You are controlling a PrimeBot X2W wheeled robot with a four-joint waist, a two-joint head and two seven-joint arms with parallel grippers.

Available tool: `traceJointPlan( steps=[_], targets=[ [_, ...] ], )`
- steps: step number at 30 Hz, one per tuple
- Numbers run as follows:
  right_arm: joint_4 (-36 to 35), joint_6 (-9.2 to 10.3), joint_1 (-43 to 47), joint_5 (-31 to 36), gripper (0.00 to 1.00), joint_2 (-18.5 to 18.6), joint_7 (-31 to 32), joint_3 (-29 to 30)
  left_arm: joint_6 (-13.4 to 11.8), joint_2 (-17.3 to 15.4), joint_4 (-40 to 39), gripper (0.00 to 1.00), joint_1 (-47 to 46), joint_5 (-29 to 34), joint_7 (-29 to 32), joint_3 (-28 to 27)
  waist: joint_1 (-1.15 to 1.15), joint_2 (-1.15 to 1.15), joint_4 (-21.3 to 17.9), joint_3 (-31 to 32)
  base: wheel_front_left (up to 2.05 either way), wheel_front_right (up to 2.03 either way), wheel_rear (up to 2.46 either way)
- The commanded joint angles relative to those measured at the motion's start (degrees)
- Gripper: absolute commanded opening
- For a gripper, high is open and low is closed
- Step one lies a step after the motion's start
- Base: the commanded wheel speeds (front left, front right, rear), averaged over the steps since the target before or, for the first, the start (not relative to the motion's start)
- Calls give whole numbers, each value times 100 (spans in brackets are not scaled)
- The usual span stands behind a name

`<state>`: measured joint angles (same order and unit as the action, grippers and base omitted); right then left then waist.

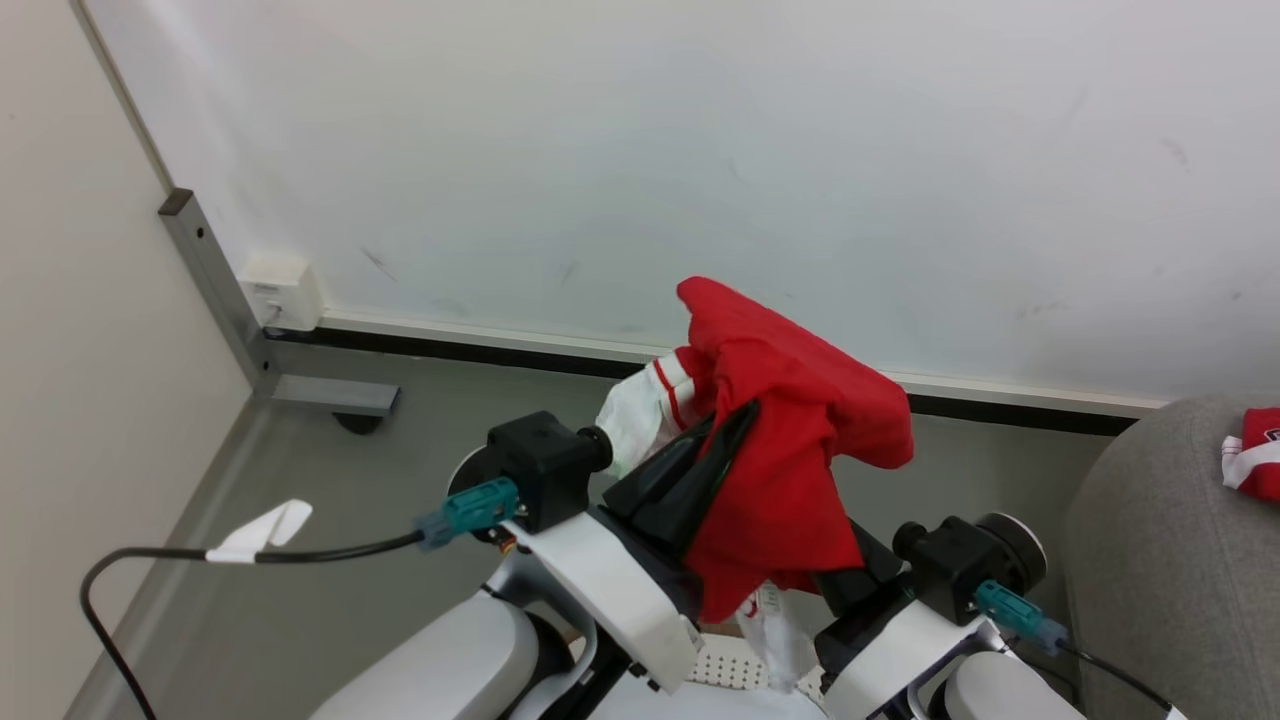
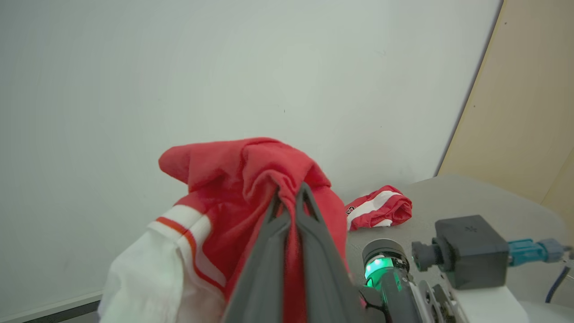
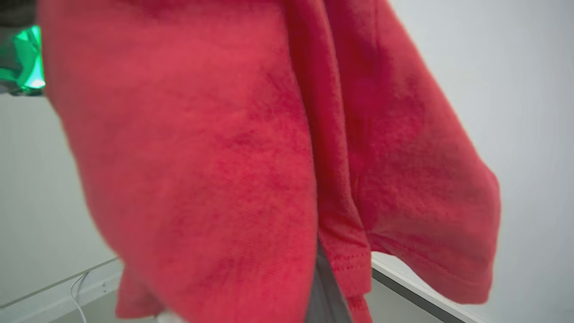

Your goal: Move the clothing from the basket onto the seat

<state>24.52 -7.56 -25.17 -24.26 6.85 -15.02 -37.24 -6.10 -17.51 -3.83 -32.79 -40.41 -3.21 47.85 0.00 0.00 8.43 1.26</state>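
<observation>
**A:** Where does the clothing stand right now?

**B:** The left gripper (image 2: 289, 192) has its two dark fingers pinched together on a fold of the red jersey (image 1: 790, 430), and it holds it up in the air in front of the pale wall (image 1: 700, 150). A white sleeve with a red stripe droops to the left and the body of the jersey hangs down over the arm. A second red-and-white garment (image 2: 379, 210) lies on the grey seat (image 1: 1150, 560), near the seat's wall-side edge.

**A:** And the right gripper (image 1: 858, 565)?

**B:** It sits under the hanging cloth. The red fabric covers its fingers in the head view and blankets its wrist view, so I cannot tell whether it is open or closed.

**A:** So the step is the handover to the right gripper, then the carry to the seat. How should it go?

**B:** I'd keep the jersey high and make sure the right pinch is firm before the left lets go. The tail hangs just above the laundry basket (image 1: 727, 665) — lift it clear of the rim before swinging right, or it may snag. Then travel well in from the seat's near edge, beside the other garment, before opening.

**A:** What could go wrong?

**B:** The cloth is draped over both arms — it could cling to the right one at release. I'd lower it until it rests on the cushion, then open and draw back.
</observation>
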Motion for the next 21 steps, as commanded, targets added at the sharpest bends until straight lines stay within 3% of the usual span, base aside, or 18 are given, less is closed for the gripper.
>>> traceJointPlan(
  steps=[1,2,4,6,7,8,21],
  targets=[
    [-113,15,127,52,0,27,-19,89,-20,-47,25,0,92,-40,-44,-7,0,0,-28,-3,0,0,0],
    [-183,15,174,87,0,51,-20,146,-30,-60,32,9,111,-45,-43,-6,0,0,-49,-4,0,0,0],
    [-317,15,258,134,0,120,-19,238,-50,-85,41,39,175,-45,-41,-1,0,0,-116,-6,0,0,0],
    [-450,15,343,171,0,191,-20,346,-42,-83,41,51,263,-65,-29,64,0,0,-189,-14,0,0,0],
    [-527,15,380,178,0,224,-20,409,-38,-83,37,96,299,-60,-41,90,0,0,-234,-21,0,0,0],
    [-599,15,422,187,0,256,-20,482,-40,-78,27,100,326,-57,-69,107,0,0,-283,-28,0,0,0],
    [-1494,15,718,217,0,494,67,1657,24,-99,-117,100,351,94,-313,201,0,0,-1330,-276,0,0,0]
  ],
)
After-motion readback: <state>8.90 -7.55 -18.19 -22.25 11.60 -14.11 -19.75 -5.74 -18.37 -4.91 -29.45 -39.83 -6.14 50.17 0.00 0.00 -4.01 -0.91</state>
